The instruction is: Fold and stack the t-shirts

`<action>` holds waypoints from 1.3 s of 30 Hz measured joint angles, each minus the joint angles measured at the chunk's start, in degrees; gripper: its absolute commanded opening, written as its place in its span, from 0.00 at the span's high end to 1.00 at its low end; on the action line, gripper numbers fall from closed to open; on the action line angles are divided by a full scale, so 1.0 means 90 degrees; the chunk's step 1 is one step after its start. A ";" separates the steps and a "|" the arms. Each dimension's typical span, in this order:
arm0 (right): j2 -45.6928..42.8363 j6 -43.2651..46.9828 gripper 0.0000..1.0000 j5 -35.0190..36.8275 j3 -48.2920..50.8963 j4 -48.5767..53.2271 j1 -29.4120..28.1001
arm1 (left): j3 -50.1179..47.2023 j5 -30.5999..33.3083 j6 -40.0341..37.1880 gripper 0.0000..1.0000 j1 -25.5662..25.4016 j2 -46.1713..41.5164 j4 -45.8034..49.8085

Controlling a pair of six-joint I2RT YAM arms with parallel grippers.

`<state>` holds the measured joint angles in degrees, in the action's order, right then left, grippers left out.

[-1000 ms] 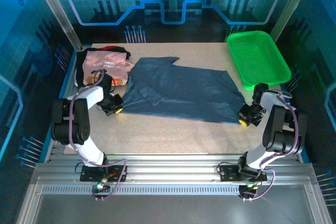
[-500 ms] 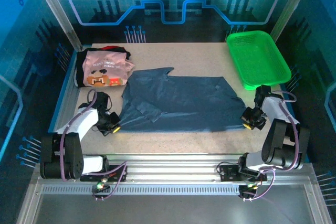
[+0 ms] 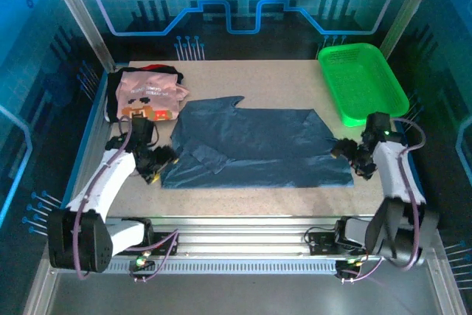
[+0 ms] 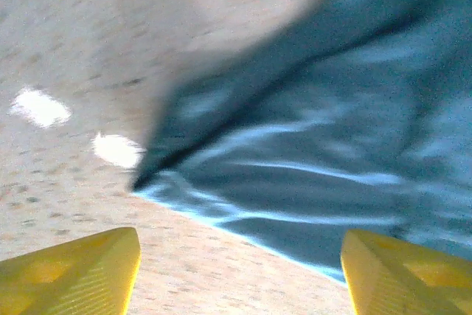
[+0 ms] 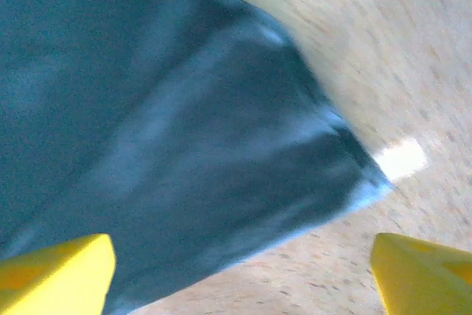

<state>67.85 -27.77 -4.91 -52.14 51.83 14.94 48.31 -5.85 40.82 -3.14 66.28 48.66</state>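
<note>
"Looking for the blue t-shirt [image 3: 254, 145], where is it?"

"Spread out on the table [image 3: 258, 79], about in the middle, with a sleeve lying folded over its left part. Its near edge runs between the two arms."

"And the other shirts?"

"The pink t-shirt [image 3: 147, 97], the one with the blocky brown-orange print, sits at the far left corner on top of the black t-shirt [image 3: 112, 101], just beside the blue one. The green basket [image 3: 361, 82] is at the far right corner."

"What is the left gripper [image 3: 158, 162] doing?"

"It is at the blue shirt's near left corner, jaws wide, nothing between them. In the left wrist view its yellow fingers [image 4: 74, 271] stand far apart over bare table, and the pointed corner of the cloth lies just beyond them."

"And the right gripper [image 3: 352, 160]?"

"At the near right corner, jaws wide and empty too. In the right wrist view the cloth corner lies ahead of its yellow fingers [image 5: 51, 271]. The view is blurred, so I cannot tell whether the cloth touches one of them."
</note>
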 measured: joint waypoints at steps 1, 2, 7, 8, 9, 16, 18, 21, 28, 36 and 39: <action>-0.0284 0.0107 0.00 -0.0240 -0.0202 -0.0002 -0.0095 | 0.0274 -0.0070 0.0046 0.16 -0.0194 -0.0053 -0.0063; -0.0481 0.0187 0.00 -0.0464 -0.0401 -0.0007 -0.0209 | 0.0474 -0.0163 0.0107 0.16 -0.0372 -0.0063 -0.0131; -0.0729 0.0602 0.00 -0.1251 -0.1078 -0.0104 -0.1418 | 0.0746 -0.0763 0.0690 0.31 -0.1421 0.0522 -0.0716; -0.0707 0.0641 0.00 -0.1302 -0.1076 -0.0102 -0.1668 | 0.0731 -0.0862 0.0838 0.35 -0.1574 0.0750 -0.0835; -0.0673 0.0653 0.00 -0.1331 -0.1064 -0.0092 -0.1889 | 0.0692 -0.0991 0.0981 0.38 -0.1724 0.1018 -0.1015; -0.0476 0.0668 0.00 -0.1350 -0.0954 -0.0104 -0.2642 | 0.0440 -0.1304 0.1775 0.52 -0.2018 0.2140 -0.1758; -0.0471 0.0673 0.00 -0.1336 -0.0954 -0.0097 -0.2710 | 0.0403 -0.1341 0.1919 0.54 -0.2035 0.2273 -0.1938; -0.0464 0.0702 0.00 -0.1273 -0.0954 -0.0095 -0.2713 | 0.0335 -0.1341 0.2004 0.54 -0.2079 0.2421 -0.2040; -0.0369 0.0765 0.00 -0.1166 -0.0954 -0.0092 -0.2713 | 0.0209 -0.1341 0.2142 0.58 -0.2169 0.2635 -0.2135; -0.0270 0.0767 0.00 -0.1115 -0.0954 -0.0095 -0.2713 | 0.0172 -0.1333 0.2152 0.61 -0.2261 0.2973 -0.2353; -0.0274 0.0765 0.00 -0.0996 -0.0954 -0.0095 -0.2713 | 0.0175 -0.1333 0.2166 0.63 -0.2261 0.3045 -0.2448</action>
<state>65.39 -20.88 -13.87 -60.73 50.98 -9.47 49.89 -17.85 60.31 -23.49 93.69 26.63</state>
